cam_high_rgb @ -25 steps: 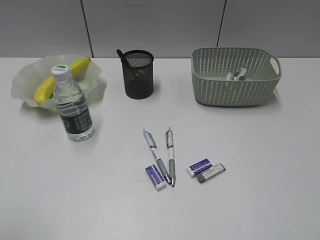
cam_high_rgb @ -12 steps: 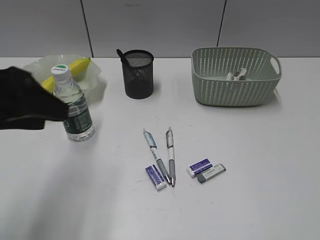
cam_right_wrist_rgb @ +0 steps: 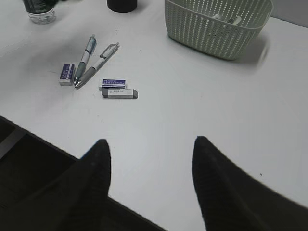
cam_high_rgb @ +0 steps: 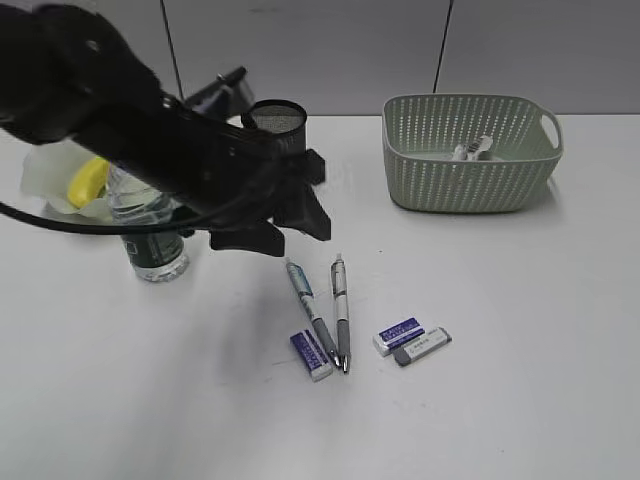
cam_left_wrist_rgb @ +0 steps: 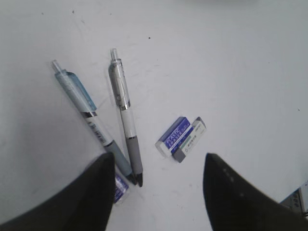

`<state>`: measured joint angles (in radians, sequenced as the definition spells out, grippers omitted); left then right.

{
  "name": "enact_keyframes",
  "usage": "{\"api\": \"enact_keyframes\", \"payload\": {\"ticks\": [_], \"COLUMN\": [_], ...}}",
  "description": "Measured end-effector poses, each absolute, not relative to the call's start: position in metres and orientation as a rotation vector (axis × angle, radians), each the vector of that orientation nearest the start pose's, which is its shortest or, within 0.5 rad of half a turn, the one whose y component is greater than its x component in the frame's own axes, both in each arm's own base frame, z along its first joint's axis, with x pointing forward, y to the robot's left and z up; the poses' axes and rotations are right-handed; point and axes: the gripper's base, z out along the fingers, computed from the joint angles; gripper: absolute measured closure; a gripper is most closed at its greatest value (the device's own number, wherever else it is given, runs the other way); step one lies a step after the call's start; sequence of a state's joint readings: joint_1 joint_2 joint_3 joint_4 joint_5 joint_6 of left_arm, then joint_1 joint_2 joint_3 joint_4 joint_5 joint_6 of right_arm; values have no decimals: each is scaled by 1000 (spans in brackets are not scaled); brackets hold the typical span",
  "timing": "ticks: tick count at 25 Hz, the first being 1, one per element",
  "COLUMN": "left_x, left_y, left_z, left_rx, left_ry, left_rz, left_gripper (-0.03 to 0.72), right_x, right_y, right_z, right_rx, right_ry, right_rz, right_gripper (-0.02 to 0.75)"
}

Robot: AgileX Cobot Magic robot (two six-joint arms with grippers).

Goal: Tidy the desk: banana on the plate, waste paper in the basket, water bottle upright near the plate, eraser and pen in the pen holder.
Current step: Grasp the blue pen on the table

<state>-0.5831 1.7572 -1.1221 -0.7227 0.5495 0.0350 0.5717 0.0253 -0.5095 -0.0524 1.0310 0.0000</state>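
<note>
Grey pen [cam_left_wrist_rgb: 124, 111] below, between open left gripper [cam_left_wrist_rgb: 159, 185] jaws.

Even, bright light falls on the white desk [cam_high_rgb: 520, 380], apparently from overhead. Shadows under the basket [cam_high_rgb: 470, 150] stay soft. The left arm [cam_high_rgb: 150, 130] smears with motion blur; both wrist views look slightly soft.

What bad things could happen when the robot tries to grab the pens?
The two pens lie close together with their tips almost touching, so the open left hand might pinch both or flick one away. An eraser sits right by those tips and could get shoved. In the exterior view the left arm stretches over the water bottle, so a low swing might tip it.
</note>
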Motion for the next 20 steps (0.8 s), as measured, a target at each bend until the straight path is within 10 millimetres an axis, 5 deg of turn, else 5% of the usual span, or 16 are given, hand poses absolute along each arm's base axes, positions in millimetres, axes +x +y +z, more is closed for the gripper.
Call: {"api": "enact_keyframes", "payload": {"ticks": [7, 14, 20], "left_x": [318, 336, 352], "left_y": [-257, -274, -290], "left_z": [167, 156, 147], "left_rx": [-103, -228, -278], "left_ry": [2866, 3053, 3144], "left_rz": [-698, -320, -236], "left_gripper": [253, 253, 270], "right_x": [2, 2, 2], "right_y": [-4, -4, -4], "right_z": [282, 282, 282], "right_rx": [-575, -575, -575], "right_ry": [1959, 1959, 1959], "right_rz": [296, 294, 294], "right_gripper": [305, 305, 305]}}
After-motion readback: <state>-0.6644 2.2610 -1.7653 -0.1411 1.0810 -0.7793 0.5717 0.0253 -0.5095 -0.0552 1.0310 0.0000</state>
